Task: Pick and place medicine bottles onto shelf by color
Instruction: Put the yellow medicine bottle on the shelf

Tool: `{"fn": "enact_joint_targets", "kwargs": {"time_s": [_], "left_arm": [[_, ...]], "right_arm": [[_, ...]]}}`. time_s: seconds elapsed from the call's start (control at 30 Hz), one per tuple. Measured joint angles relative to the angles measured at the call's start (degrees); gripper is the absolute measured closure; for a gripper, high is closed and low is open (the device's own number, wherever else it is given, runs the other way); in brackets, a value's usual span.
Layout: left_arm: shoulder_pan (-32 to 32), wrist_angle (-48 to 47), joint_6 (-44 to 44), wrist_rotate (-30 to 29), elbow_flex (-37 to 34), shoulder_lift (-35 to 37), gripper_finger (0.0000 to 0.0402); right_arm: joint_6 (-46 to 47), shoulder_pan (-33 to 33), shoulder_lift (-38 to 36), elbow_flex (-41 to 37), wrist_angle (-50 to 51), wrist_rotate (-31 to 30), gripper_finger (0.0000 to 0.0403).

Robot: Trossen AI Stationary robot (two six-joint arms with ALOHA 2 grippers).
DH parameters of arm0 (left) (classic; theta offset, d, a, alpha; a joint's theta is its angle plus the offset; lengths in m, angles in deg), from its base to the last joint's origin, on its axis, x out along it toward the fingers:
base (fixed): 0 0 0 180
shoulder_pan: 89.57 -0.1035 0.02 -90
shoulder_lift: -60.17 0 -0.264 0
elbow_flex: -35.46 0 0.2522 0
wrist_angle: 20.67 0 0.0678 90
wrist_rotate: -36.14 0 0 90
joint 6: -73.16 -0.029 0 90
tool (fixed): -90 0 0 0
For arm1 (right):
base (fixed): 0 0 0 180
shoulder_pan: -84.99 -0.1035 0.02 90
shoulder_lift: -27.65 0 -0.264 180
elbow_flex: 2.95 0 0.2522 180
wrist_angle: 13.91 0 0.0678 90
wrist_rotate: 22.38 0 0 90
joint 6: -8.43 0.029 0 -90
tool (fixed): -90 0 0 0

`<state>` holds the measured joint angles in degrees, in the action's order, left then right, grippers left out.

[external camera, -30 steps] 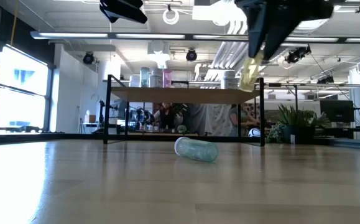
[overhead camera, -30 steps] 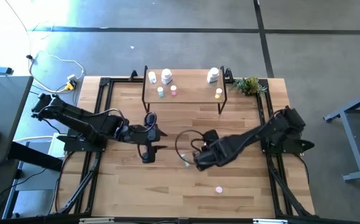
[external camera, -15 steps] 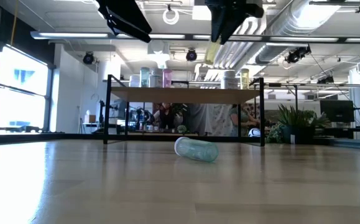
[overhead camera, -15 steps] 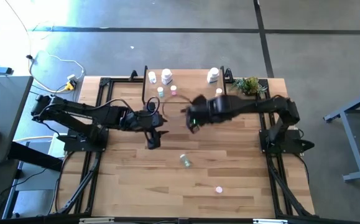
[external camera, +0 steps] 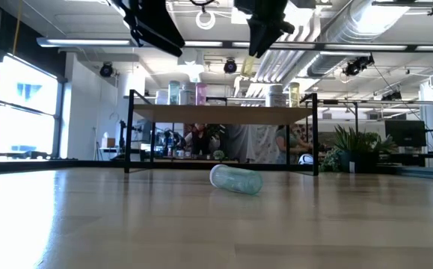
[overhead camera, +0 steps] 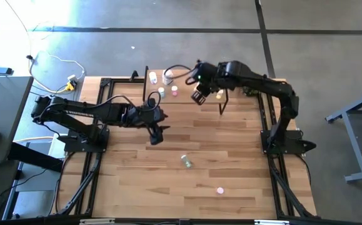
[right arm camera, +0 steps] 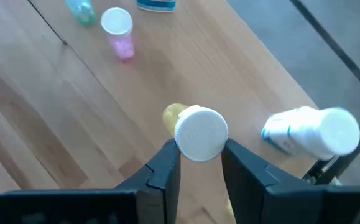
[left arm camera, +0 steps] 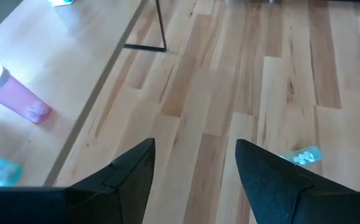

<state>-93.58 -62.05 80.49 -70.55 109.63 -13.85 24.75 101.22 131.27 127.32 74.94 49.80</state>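
Right gripper is up over the shelf, jaws clamped on one yellow bottle with a white cap. On the shelf I count three white bottles, one pale green, one pink and one yellow. Two more lie on the desk: a green one and a pink one. Left gripper hangs over the desk just beside the shelf, jaws wide with nothing in them.

Right end effector clamped; left apparently agape.
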Motion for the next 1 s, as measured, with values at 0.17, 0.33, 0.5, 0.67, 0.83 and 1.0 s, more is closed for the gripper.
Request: {"fn": "enact_joint_targets", "kwargs": {"time_s": [0.17, 0.33, 0.5, 0.67, 0.83, 1.0], "left_arm": [[-1.33, 0.02, 0.02, 0.00, -0.01, 0.00, 0.0188], [-2.62, 0.55, 0.00, 0.00, 0.01, 0.00, 0.0188], [-3.83, 0.87, 0.00, 0.00, 0.01, 0.00, 0.0188], [-4.68, 0.90, 0.03, 0.00, 0.01, 0.00, 0.0188], [-5.02, 0.90, 0.00, -0.01, 0.01, 0.00, 0.0188], [-5.02, 0.88, 0.02, -0.31, 0.01, 0.00, 0.0188]], "right_arm": [[-7.95, 4.56, 0.81, -0.07, -0.66, 5.16, 0.0309], [-14.60, 7.56, 1.93, -0.07, -0.40, 7.60, 0.0309], [-19.60, 9.32, 3.83, -0.07, 0.15, 8.04, 0.0310], [-25.60, 10.05, 6.23, -0.12, 1.06, 9.43, 0.0310], [-28.20, 10.05, 7.67, -0.12, 1.29, 8.61, 0.0310], [-26.78, 10.05, 7.68, -0.12, 1.09, 8.39, 0.0309]]}}
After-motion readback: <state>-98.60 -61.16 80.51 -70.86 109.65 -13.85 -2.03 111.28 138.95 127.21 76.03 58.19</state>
